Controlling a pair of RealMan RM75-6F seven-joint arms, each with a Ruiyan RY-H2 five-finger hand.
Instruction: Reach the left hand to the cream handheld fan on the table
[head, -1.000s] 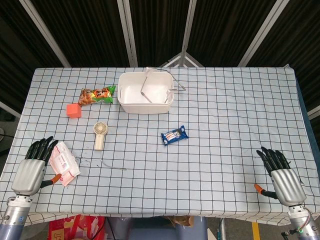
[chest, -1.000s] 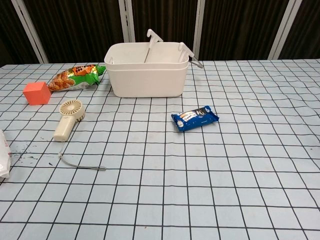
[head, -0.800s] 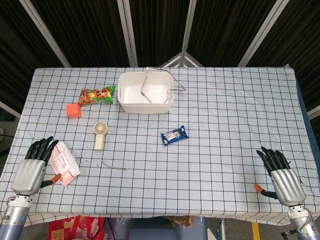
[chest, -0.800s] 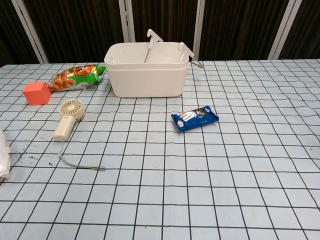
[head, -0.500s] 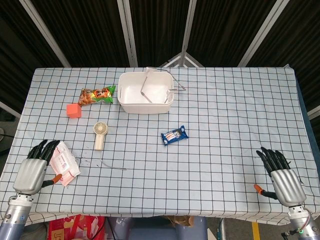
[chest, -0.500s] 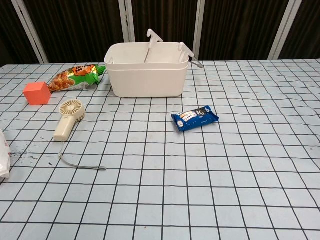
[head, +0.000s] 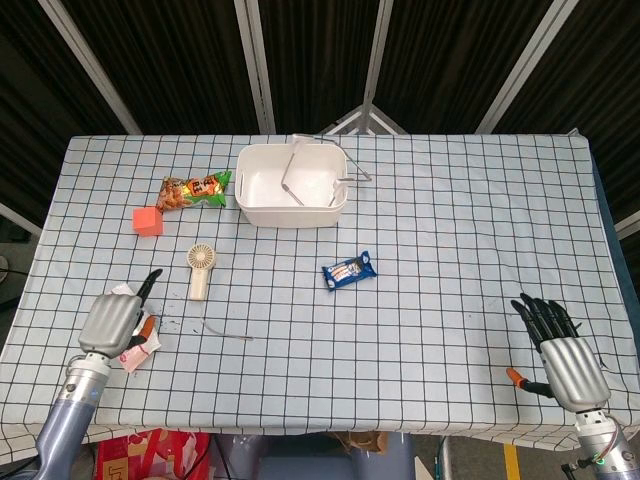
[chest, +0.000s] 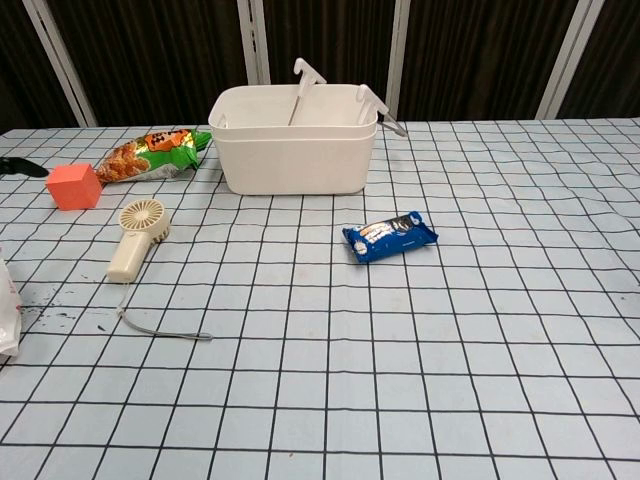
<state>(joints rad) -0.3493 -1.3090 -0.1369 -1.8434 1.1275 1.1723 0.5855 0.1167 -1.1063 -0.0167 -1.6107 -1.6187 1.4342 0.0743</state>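
Observation:
The cream handheld fan (head: 200, 271) lies flat on the checked cloth, left of centre, its round head pointing away from me; in the chest view the fan (chest: 137, 238) shows with its grey lanyard trailing toward me. My left hand (head: 118, 320) hovers near the front left, a short way below and left of the fan, not touching it and holding nothing. One dark fingertip (chest: 20, 167) pokes in at the chest view's left edge. My right hand (head: 560, 350) hovers at the front right corner, fingers spread and empty.
A white basket (head: 291, 186) with wire handles stands behind the fan. A snack bag (head: 194, 189) and an orange cube (head: 148, 220) lie at its left. A blue cookie packet (head: 349, 270) lies mid-table. A pink-and-white tissue pack (head: 138, 345) sits under the left hand.
My left hand has lowered from the front left edge and moved right and forward, over the tissue pack toward the fan. The right hand and all objects stayed put.

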